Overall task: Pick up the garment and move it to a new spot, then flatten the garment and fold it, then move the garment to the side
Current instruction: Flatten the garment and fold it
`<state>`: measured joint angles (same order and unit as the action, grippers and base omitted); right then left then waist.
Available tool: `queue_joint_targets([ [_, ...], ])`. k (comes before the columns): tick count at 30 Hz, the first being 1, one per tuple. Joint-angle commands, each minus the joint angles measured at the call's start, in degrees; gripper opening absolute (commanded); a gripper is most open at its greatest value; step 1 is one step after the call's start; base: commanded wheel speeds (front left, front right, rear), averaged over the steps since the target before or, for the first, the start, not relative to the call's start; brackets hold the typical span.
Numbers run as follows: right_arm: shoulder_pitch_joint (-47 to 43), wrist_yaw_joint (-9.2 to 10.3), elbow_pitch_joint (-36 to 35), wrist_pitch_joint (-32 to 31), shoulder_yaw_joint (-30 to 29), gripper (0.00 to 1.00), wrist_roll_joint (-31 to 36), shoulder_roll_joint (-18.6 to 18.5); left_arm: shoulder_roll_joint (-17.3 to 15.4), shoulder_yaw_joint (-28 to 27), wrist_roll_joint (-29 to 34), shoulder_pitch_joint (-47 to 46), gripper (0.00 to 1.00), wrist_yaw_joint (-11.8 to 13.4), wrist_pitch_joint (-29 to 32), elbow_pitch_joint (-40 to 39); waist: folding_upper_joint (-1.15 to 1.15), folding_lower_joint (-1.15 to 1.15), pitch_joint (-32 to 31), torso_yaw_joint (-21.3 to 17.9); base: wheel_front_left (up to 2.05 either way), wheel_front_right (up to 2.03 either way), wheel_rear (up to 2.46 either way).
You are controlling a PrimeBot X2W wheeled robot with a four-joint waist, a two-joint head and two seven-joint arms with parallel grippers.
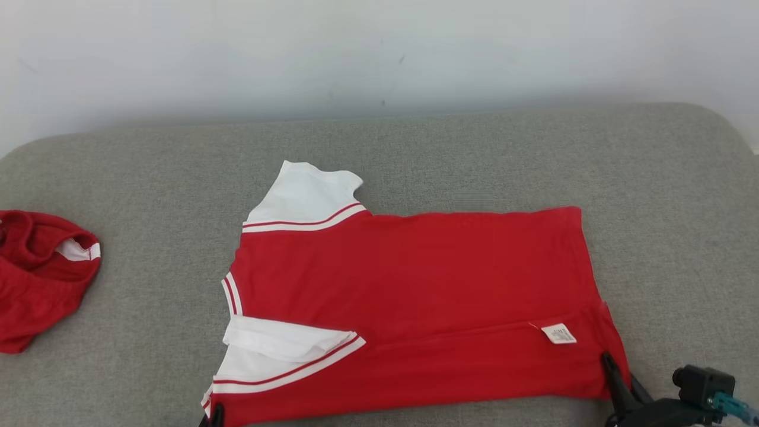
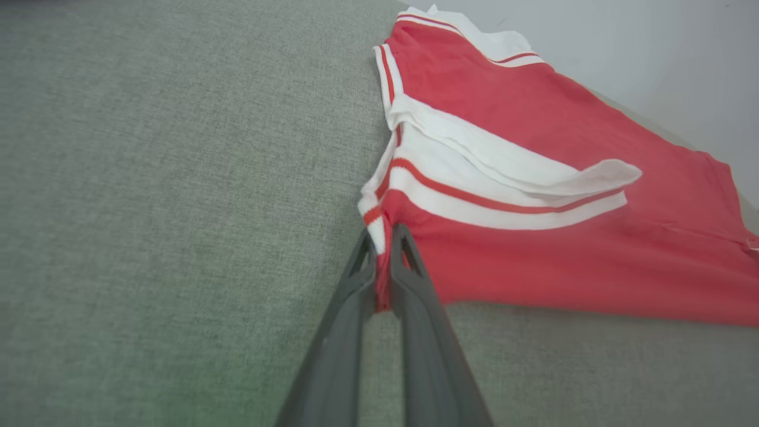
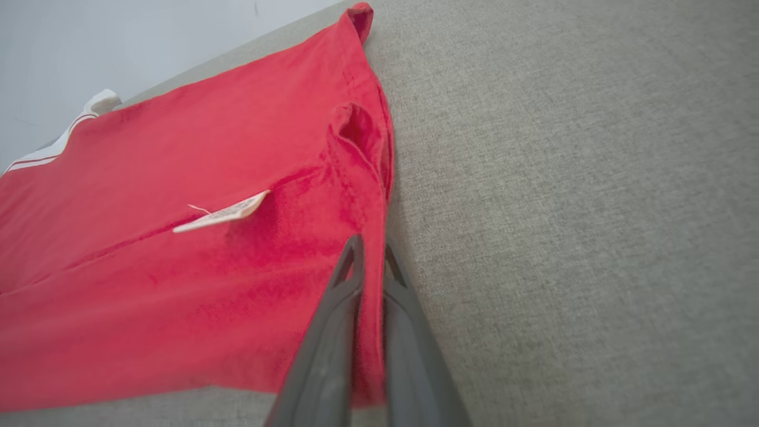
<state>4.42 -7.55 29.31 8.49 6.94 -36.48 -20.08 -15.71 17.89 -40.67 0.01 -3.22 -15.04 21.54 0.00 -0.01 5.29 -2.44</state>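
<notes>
**Both near corners pinched, shirt set for the fold**

The red garment (image 1: 415, 284) lies spread across the middle of the grey fabric surface (image 1: 474, 154), neck end toward our left and hem toward our right. A strip along its near edge is turned over, so the white care label (image 1: 559, 333) shows.

We judge it to be thin knit cloth, light and limp. It will sag between any two grip points and slide easily over the weave, so corners are better holds than mid-edge.

That is where we have it. Our left hand (image 2: 384, 234) is clamped on the near edge just below the white sleeve (image 1: 278, 350). Our right hand (image 3: 370, 246) is clamped on the near hem corner.

The sleeve lies loose and doubled, and may flop when lifted. A second red garment (image 1: 35, 279) sits bunched, well apart, at the far left.
</notes>
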Motion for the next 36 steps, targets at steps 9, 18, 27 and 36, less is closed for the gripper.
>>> queue_joint_targets([
  [9, -3.58, 0.14, -7.11, -2.61, -6.07, 1.0, 5.94, 4.5, 0.14, -3.98, 4.99, 1.19, 1.0, 1.25, -0.19, -2.08, 0.0, 0.01, -1.19, -0.26, 0.0, 0.0, 0.0],
  [18, -2.71, 0.14, -12.66, 1.75, -6.54, 1.0, 10.36, 6.95, 2.45, -14.0, 14.84, 3.12, 1.0, 1.29, -0.18, -10.4, 0.0, 0.01, -2.41, -0.12, 0.0, 0.0, 0.0],
  [27, -3.28, 0.14, -15.71, 6.52, -6.24, 1.0, 16.38, 10.53, 6.43, -21.64, 26.9, 4.87, 1.0, -0.4, -0.19, -16.44, 0.0, 0.01, -4.71, 0.43, 0.0, 0.0, 0.0],
  [36, -5.13, 0.14, -20.16, 6.73, -7.49, 1.0, 20.74, 12.98, 7.95, -23.73, 31.01, 6.53, 1.0, -2.34, -0.19, -16.19, 0.0, 0.01, -5.05, 0.12, 0.0, 0.0, 0.0],
])
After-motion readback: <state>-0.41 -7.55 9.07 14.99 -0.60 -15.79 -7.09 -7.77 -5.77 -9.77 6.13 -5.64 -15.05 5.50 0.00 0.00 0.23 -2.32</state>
